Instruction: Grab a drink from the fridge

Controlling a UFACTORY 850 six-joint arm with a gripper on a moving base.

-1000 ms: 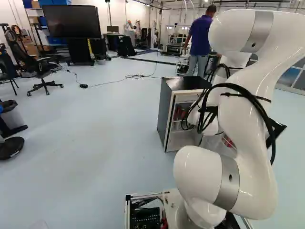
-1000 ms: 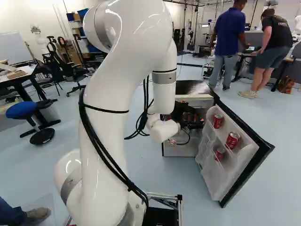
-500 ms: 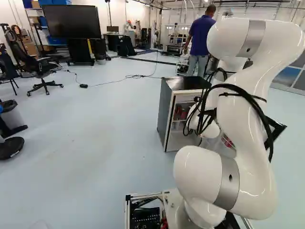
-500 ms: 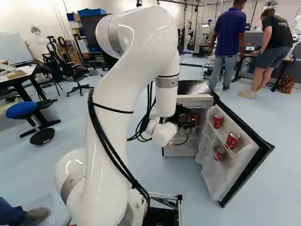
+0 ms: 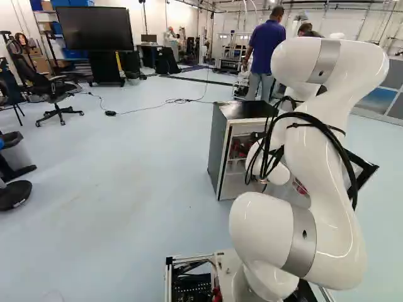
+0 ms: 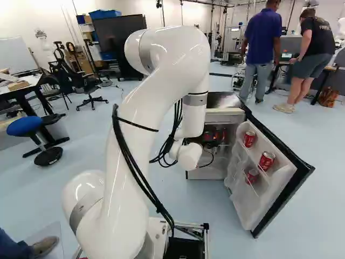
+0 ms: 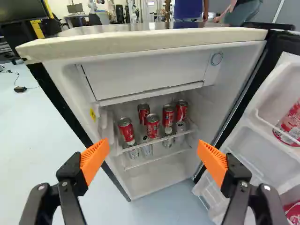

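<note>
My gripper [image 6: 209, 142], partly hidden by the white wrist in the right base view, is in front of the fridge's [image 6: 225, 115] open compartment. In the wrist view the gripper [image 7: 153, 153] has its orange pads wide apart with nothing between them. Ahead of it, several red cans [image 7: 153, 126] stand upright on the wire shelf [image 7: 161, 139] inside the fridge [image 7: 154, 180], clear of both fingers. One can [image 7: 126, 130] is at the shelf's front corner. More red cans [image 6: 266, 160] sit in the racks of the open door [image 6: 245, 202].
The fridge door juts toward the base at the right of the right base view. The fridge top's pale front edge [image 7: 150, 42] runs above the compartment. A blue stool [image 6: 26, 126] and an office chair [image 6: 85, 86] stand far left. A black cable [image 5: 164, 104] lies on the floor.
The arm has come down and reached forward, its upper bend sinking in both base views while the wrist shifted slightly. The base and fridge have stayed in place.
</note>
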